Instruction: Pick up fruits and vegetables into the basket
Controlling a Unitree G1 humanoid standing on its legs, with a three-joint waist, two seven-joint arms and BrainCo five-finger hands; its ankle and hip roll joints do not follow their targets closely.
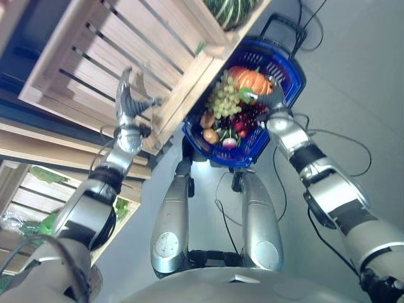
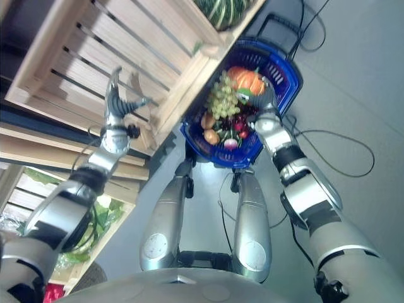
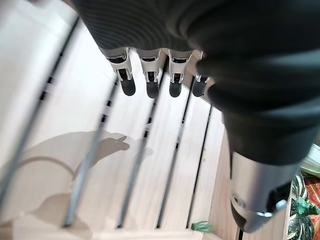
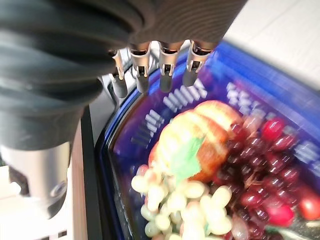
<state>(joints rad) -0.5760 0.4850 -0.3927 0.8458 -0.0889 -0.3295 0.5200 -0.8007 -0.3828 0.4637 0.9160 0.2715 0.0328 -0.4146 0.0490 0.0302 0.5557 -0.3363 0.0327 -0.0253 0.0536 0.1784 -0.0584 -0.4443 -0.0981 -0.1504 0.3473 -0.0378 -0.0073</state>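
Striped squash (image 1: 232, 11) cut off by edge

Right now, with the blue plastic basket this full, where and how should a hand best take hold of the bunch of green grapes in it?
Grip the bunch of green grapes around its upper mass, coming from above with the fingers. It lies on top of the heap in the blue plastic basket, with the orange pumpkin and dark red grapes crowding its sides, so probably only its top is free.

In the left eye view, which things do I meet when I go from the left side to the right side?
Left hand → wooden crate → green grapes → orange pumpkin → right hand.
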